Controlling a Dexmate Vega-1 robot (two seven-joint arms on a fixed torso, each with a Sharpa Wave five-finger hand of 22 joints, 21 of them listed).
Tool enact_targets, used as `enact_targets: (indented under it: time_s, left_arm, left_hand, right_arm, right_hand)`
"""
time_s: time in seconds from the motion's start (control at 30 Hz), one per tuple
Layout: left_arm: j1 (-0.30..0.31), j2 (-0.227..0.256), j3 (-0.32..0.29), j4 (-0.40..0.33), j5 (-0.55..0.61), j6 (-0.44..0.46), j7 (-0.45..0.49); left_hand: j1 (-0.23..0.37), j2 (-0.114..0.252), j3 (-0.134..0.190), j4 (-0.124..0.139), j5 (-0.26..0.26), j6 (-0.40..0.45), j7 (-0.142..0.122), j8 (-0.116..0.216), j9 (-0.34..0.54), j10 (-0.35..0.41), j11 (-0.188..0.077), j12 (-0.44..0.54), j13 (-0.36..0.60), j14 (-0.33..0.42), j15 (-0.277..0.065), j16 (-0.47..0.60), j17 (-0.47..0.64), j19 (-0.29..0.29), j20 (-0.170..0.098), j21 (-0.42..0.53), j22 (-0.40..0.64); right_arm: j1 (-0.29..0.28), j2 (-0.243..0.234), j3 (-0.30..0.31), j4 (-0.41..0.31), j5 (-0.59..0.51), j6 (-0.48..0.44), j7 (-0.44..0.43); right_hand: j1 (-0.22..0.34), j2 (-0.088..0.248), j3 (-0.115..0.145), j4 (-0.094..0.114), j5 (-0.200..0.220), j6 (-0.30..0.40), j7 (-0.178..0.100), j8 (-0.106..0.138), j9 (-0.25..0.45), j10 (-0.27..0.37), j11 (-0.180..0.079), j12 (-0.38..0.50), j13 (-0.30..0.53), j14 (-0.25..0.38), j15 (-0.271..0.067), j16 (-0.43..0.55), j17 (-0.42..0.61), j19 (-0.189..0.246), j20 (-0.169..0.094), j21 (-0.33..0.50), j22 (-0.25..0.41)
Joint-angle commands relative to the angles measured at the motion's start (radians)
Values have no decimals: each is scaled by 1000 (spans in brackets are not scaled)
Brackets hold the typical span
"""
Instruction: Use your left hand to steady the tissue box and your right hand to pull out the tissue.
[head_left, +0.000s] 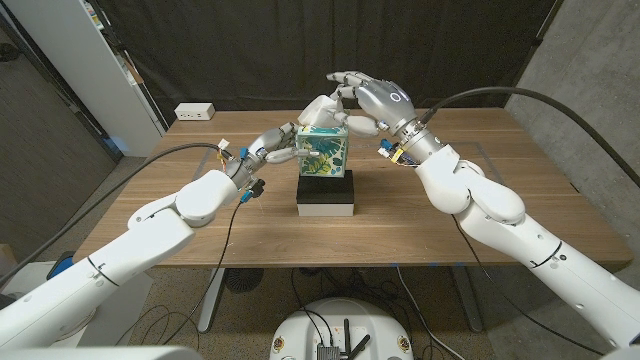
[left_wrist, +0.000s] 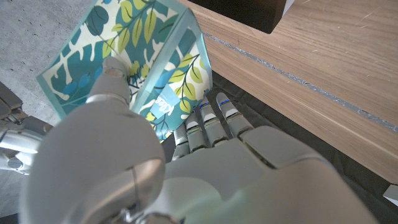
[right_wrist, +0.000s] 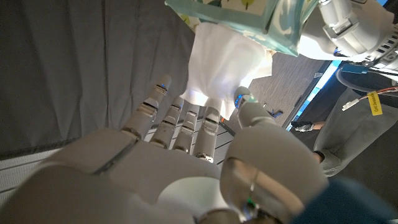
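Tissue box (head_left: 324, 150), leaf print in teal and green, is held in the air above a black-and-white block (head_left: 326, 192) mid-surface (head_left: 200, 220). White lettering on one face, illegible. Left hand (head_left: 272, 146) presses its fingers (left_wrist: 211, 118) against the box side. Right hand (head_left: 362, 102) above the box; fingers (right_wrist: 239, 99) pinch the white tissue (right_wrist: 217, 62) rising from the top. Open wood all around the block.

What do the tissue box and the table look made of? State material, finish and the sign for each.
Tissue box: likely printed card, slightly glossy; sharp folded edges, leaf pattern. Table: wood or wood veneer, matte; brown grain streaks run along it.
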Motion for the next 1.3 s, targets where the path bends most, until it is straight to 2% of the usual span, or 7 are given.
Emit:
enact_targets:
  time_s: [0.03,0.07,0.2,0.77,1.07,1.3]
  left_arm:
    - [5,0,0,3,-5,-7,-2]
    - [5,0,0,3,-6,-8,-2]
    - [6,0,-1,3,-5,-9,-2]
    - [5,3,0,1,-5,-7,-6]
    - [5,5,1,-4,-4,0,-5]
    - [0,7,3,-8,-4,10,-8]
  left_hand:
    - [0,8,25,14,9,4,-6,276,238,5,-5,-5,2,-4,-58,-1,2,0,3,0,5]
    - [-1,9,25,15,9,5,-6,276,238,4,-5,-5,2,-4,-58,-1,2,0,3,0,5]
    - [0,11,27,14,10,1,-6,277,238,3,-3,-6,3,-5,-56,-1,2,-1,5,0,5]
    - [-1,10,29,13,10,0,-6,283,234,4,0,-8,6,-5,-58,-1,2,-1,5,0,5]
    - [-2,11,30,14,9,-3,-5,286,234,3,0,-9,7,-7,-56,-1,3,-1,5,0,5]
    - [-2,10,30,13,9,-4,-5,288,232,3,1,-9,8,-6,-56,0,3,-2,5,0,5]
  right_arm:
    - [1,32,-40,44,-133,-20,-147]
    - [2,32,-42,46,-140,-21,-156]
    - [6,32,-52,55,-159,-20,-182]
    - [27,38,-85,100,-234,-35,-296]
    - [56,57,-109,150,-260,-32,-388]
    - [86,69,-125,179,-253,-28,-416]
  right_hand:
    - [87,-16,-4,1,-2,76,-10,60,25,27,-13,9,5,21,-144,16,12,29,-13,10,2]
    - [113,-19,-10,6,-4,105,-25,85,38,34,-22,10,6,26,-152,23,18,35,-18,11,3]
    - [135,-20,-14,8,-4,109,-22,100,49,55,-28,16,7,35,-161,30,24,42,-24,13,3]
    - [158,-18,-33,18,-6,108,-26,127,72,78,-35,21,10,41,-174,45,41,52,-35,16,5]
    - [166,-16,-40,19,-6,107,-25,138,81,84,-38,21,11,42,-176,50,49,54,-40,17,5]
    - [175,-19,-49,19,-7,111,-34,151,90,83,-42,18,12,29,-175,50,56,54,-45,17,6]
